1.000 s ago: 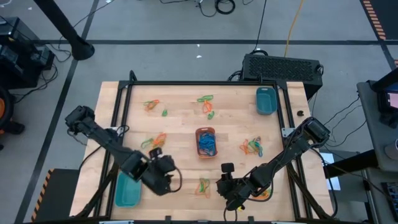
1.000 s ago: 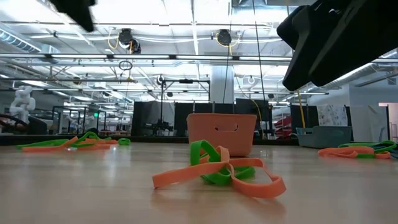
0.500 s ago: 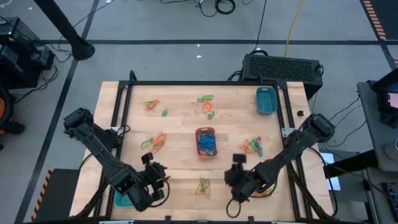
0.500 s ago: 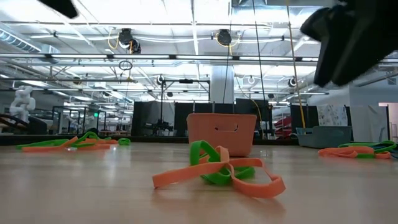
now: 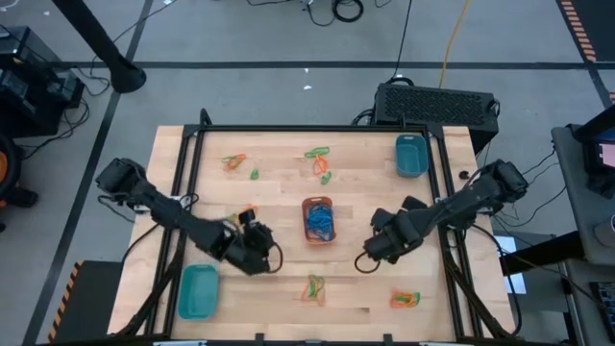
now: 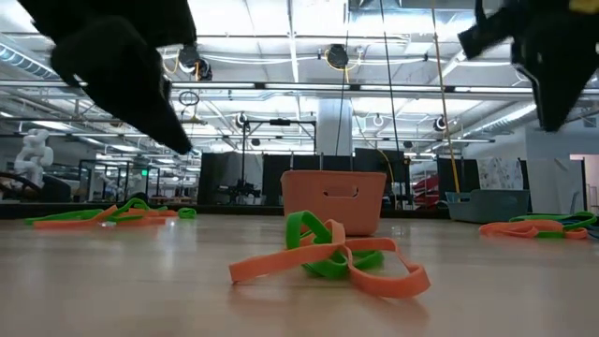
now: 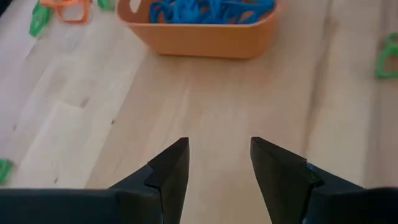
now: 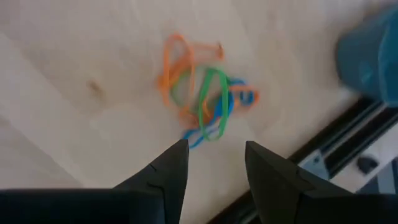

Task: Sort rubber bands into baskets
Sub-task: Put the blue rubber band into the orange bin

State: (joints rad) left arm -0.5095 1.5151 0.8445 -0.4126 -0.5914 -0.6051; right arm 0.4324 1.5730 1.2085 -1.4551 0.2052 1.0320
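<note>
left arm moved inward, right arm moved outward | left gripper (image 7: 217, 163) parted, empty | right gripper (image 8: 214, 165) parted, empty

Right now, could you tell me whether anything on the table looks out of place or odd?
Yes: the orange basket at the table's centre holds blue rubber bands, a colour mismatch. Both teal baskets look empty. Mixed clumps lie scattered, unsorted. Nothing appears damaged.
</note>
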